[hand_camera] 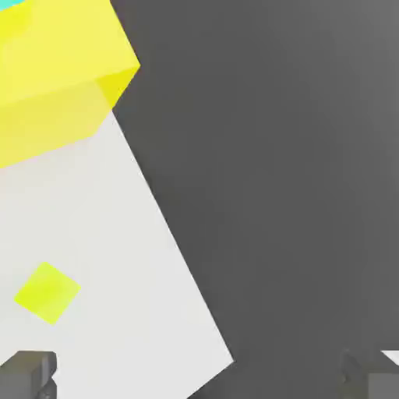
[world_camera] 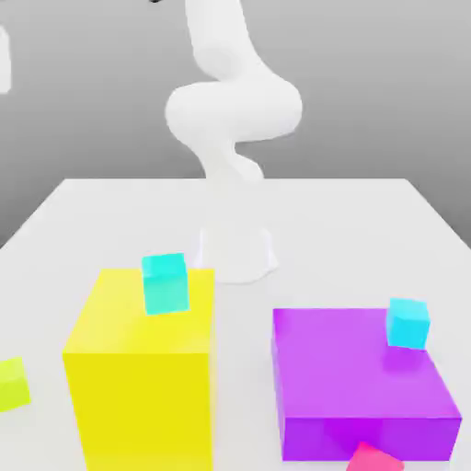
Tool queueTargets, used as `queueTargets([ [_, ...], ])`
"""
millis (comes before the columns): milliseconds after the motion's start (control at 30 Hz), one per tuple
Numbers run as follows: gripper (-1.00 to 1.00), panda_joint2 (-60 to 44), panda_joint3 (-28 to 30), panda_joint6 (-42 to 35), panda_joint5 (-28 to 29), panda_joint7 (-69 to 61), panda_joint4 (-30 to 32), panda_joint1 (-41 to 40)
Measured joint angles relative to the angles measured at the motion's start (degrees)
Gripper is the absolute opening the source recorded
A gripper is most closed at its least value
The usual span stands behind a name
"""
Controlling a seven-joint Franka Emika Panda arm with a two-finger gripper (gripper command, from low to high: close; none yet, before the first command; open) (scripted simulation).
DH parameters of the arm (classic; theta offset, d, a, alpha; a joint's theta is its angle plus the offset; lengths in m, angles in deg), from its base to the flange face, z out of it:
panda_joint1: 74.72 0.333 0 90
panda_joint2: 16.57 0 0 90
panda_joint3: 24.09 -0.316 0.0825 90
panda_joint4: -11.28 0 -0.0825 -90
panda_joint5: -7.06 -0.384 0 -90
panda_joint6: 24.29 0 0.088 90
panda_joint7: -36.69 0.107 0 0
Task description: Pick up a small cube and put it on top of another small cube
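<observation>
Small lime cube [world_camera: 12, 384]: sitting alone on the white table [world_camera: 92, 212], near the exterior view's left edge, beside the big yellow block [world_camera: 138, 368]. One cyan cube [world_camera: 165, 282] is resting on that block. Gripper [hand_camera: 203, 374]: hanging above the table's edge, fingers [hand_camera: 27, 374] spread wide, holding nothing.
</observation>
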Motion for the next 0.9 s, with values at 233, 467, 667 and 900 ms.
queueTargets([
  [233,0.0,-5.3,25.4,4.7,8.9,-15.8,0.3,21.4],
  [467,0.0,1.5,50.9,4.1,28.4,-22.4,-1.6,45.8],
  [667,-1.0,8.2,61.2,6.6,38.4,-18.4,-4.5,53.9],
  [900,-1.0,5.9,57.1,4.8,35.2,-20.2,-3.2,50.9],
])
